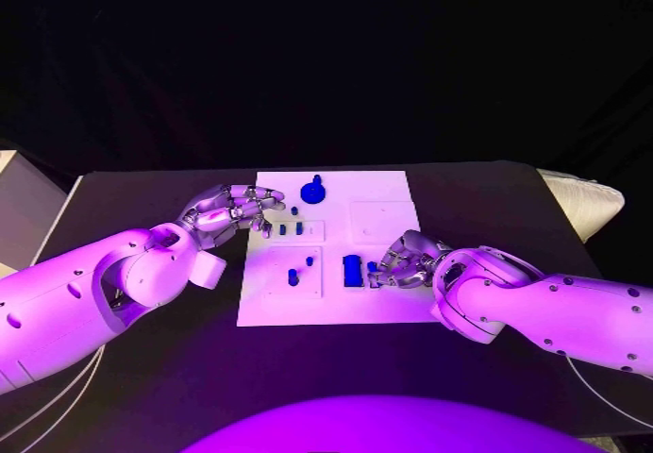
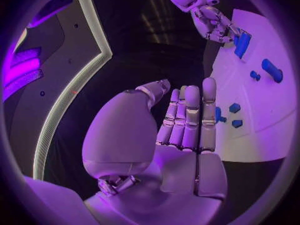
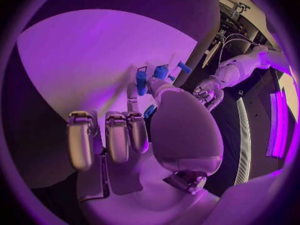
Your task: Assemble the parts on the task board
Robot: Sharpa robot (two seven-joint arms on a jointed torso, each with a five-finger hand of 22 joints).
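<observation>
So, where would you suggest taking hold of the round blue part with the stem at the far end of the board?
Probably by the stem of the round blue part, pinched from above. Its disc seems to lie low on the task board, while the stem sticks out with free space around it.

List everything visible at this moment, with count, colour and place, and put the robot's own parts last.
Table: one, black, under everything.
Task board: one, white plate, middle of the table.
Round knobbed part: one, blue, far end of the board.
Tall block part: one, blue, near half of the board, right beside the right hand's fingers.
Small parts: several, blue, on the board's left half; exact count unclear.
Left hand: one, silver, at the board's left edge, fingers apart, holding nothing that I can see.
Right hand: one, silver, over the board's near right part, fingers curled by the tall block; whether it grips a part cannot be told.
</observation>
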